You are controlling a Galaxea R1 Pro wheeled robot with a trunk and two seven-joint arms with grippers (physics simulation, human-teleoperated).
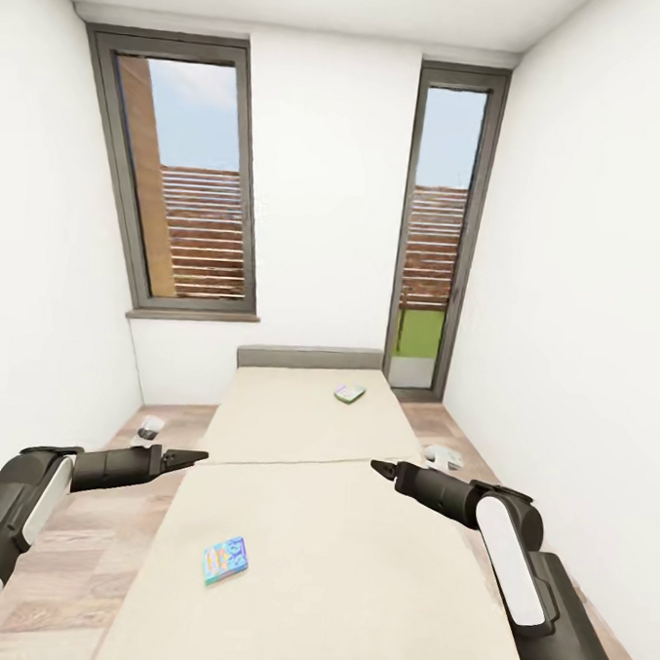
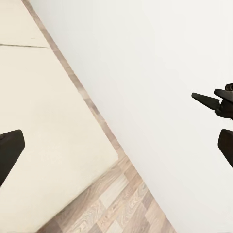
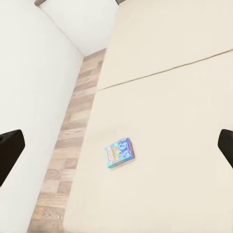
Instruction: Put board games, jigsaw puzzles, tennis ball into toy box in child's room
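Observation:
Two board games lie on the beige bed (image 1: 294,435). The blue, colourful board game (image 1: 226,561) (image 3: 119,152) rests flat on the near half, left of centre, below and between my arms. A small greenish board game (image 1: 350,394) sits far off, close to the headboard (image 1: 309,357). My left gripper (image 1: 197,456) hovers over the bed's left edge, open and empty, its fingers (image 2: 9,153) spread wide. My right gripper (image 1: 380,466) hangs over the bed's right part, open too, fingers (image 3: 9,150) wide apart, well above the blue game.
White walls close in on both sides, with narrow strips of wooden floor (image 1: 82,549) along the bed. Small white objects lie on the floor at left (image 1: 149,426) and at right (image 1: 443,457). A window (image 1: 187,185) and a glass door (image 1: 436,229) fill the far wall.

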